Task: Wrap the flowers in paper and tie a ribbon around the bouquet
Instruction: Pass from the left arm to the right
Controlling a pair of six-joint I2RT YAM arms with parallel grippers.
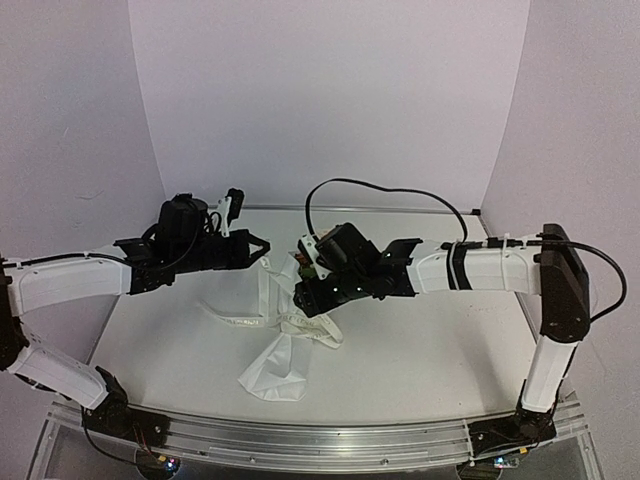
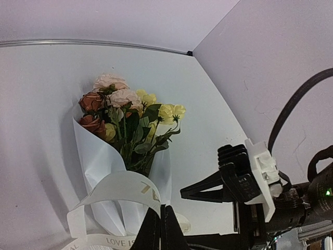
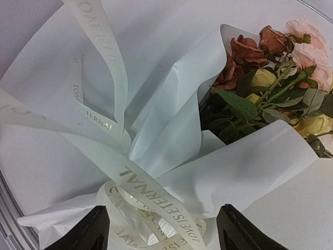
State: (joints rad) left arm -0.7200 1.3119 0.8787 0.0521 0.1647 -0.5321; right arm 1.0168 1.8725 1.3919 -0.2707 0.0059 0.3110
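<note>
The bouquet lies on the table as a cone of white paper (image 1: pixel 272 372) (image 2: pixel 99 156) (image 3: pixel 250 166). Its flowers (image 2: pixel 125 109) (image 3: pixel 260 67), pink, rust and yellow with green leaves, point toward the back wall. A cream ribbon (image 2: pixel 119 185) (image 3: pixel 156 198) printed "LOVE IS ETERNAL" loops round the narrow waist of the cone, and loose tails (image 1: pixel 232 320) trail left. My left gripper (image 1: pixel 262 247) (image 2: pixel 160 226) is shut on a raised loop of the ribbon. My right gripper (image 1: pixel 305 295) (image 3: pixel 164 229) stands open just over the ribbon knot, its fingers on either side and touching nothing.
White backdrop walls close in the back and both sides of the table (image 1: pixel 430 340). An aluminium rail (image 1: pixel 330 440) runs along the near edge. The right arm's black cable (image 1: pixel 400 190) arcs above the table. In the left wrist view the right gripper (image 2: pixel 208 190) is close on the right.
</note>
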